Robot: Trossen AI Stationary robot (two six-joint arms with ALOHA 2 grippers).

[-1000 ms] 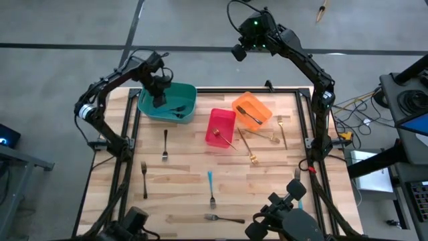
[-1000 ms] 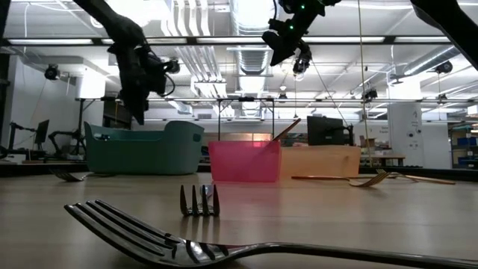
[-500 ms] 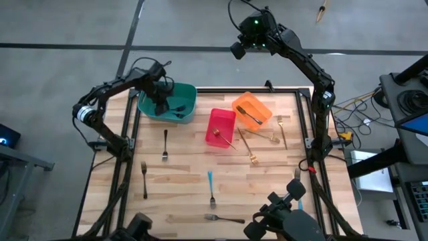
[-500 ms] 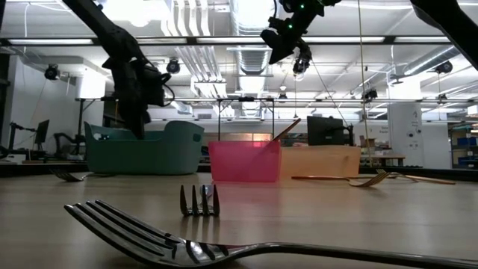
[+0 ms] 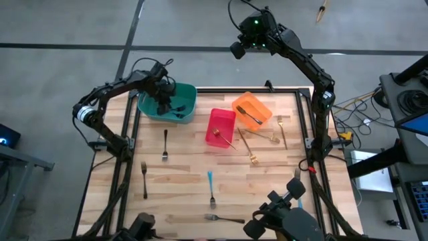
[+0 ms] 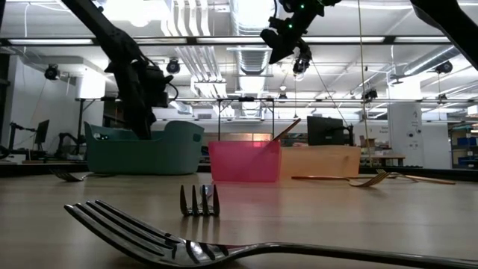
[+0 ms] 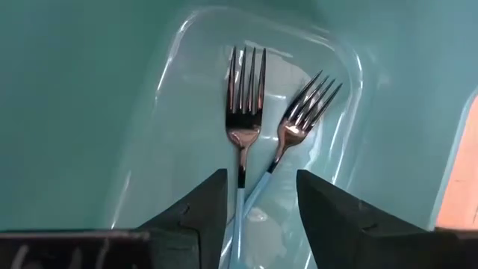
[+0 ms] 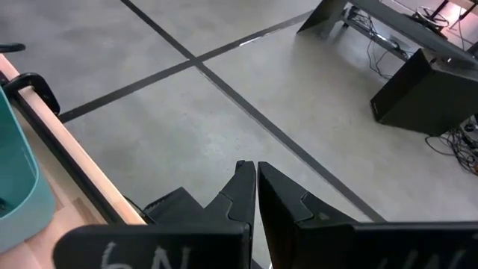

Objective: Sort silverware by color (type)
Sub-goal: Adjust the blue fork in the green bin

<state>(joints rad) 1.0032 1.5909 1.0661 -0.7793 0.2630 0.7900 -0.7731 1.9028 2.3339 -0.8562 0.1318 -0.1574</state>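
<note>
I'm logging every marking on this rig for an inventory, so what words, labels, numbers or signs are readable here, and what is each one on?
"6N": pale handwritten marks that seem to read so, cut off by the picture's edge, on the dark body of the right gripper in its wrist view; uncertain.
Teal bin, red bin, orange bin: no label seen.
Forks in the teal bin: no stamp readable.
Room behind the table in the low view: any signs too small to read.

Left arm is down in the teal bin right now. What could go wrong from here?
1. The left gripper stands open straddling a blue-handled fork in the teal bin; lifting carelessly might snag it or the crossing fork beside it.
2. The gripper sits low inside the bin, so a sideways exit could shove the bin wall.
3. The red bin holds a gold fork sticking out over its edge; a passing arm might tip it out.
</note>
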